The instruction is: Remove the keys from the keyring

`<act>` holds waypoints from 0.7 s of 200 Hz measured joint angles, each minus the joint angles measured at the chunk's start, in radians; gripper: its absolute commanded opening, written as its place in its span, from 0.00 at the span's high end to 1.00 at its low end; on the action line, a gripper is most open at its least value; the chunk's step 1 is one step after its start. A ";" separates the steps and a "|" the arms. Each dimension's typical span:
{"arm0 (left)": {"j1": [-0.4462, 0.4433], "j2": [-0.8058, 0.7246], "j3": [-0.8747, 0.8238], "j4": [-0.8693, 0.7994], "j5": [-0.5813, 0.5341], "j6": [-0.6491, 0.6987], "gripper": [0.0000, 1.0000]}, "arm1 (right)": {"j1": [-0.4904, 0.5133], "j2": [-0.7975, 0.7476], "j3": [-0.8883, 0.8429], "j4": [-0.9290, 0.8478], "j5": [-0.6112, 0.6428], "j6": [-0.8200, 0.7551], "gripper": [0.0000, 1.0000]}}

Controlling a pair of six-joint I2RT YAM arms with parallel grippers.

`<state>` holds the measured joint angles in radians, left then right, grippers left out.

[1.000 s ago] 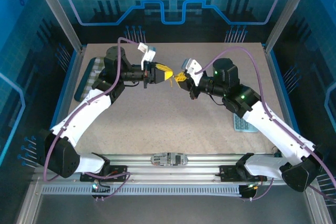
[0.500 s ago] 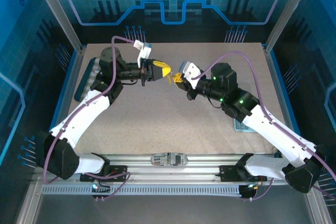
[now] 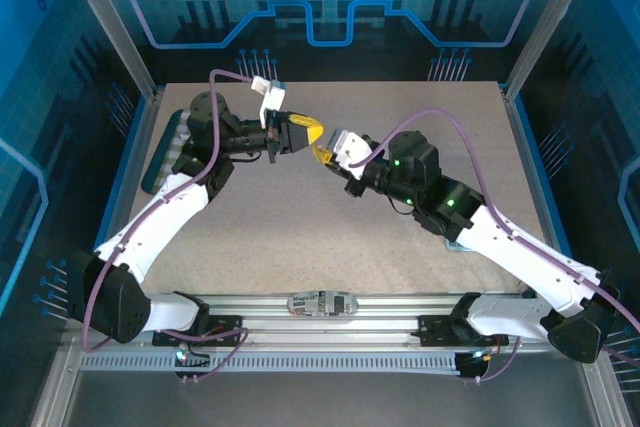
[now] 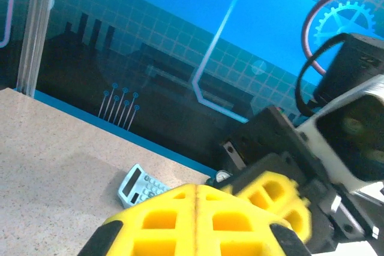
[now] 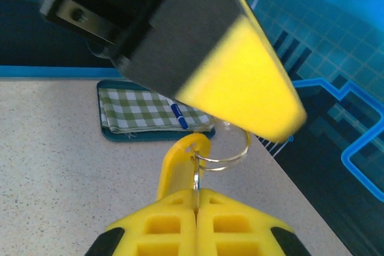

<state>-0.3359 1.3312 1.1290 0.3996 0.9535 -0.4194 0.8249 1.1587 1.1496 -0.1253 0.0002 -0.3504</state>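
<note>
Both grippers meet in mid-air above the far middle of the table. My right gripper is shut on a thin silvery key, seen edge-on between its yellow fingers. The key hangs on the wire loop of the keyring, and a yellow-orange tag is threaded on the same loop. The loop's upper part runs behind the yellow fingertip of my left gripper, which is shut and appears to pinch the loop. In the left wrist view the ring and key are hidden behind the closed fingers.
A green checked cloth with a blue pen lies on a dark teal tray at the table's left edge. A pale blue calculator lies at the right, partly under the right arm.
My right gripper has moved left and closed the gap to the left gripper. The left gripper drew back slightly. Both have stayed shut.
</note>
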 measured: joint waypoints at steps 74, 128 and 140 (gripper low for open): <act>0.000 -0.006 -0.005 0.002 -0.065 0.010 0.97 | 0.051 0.040 -0.004 -0.004 0.008 -0.029 1.00; 0.034 -0.067 -0.020 -0.083 -0.101 0.059 0.48 | 0.018 0.017 -0.013 -0.040 -0.005 -0.048 1.00; 0.041 -0.080 -0.019 -0.120 -0.102 0.075 0.45 | -0.004 0.006 -0.013 -0.051 -0.010 -0.052 1.00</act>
<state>-0.2947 1.2510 1.1095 0.2794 0.8516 -0.3447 0.8207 1.1645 1.1366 -0.1764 -0.0101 -0.4026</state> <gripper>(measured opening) 0.518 0.062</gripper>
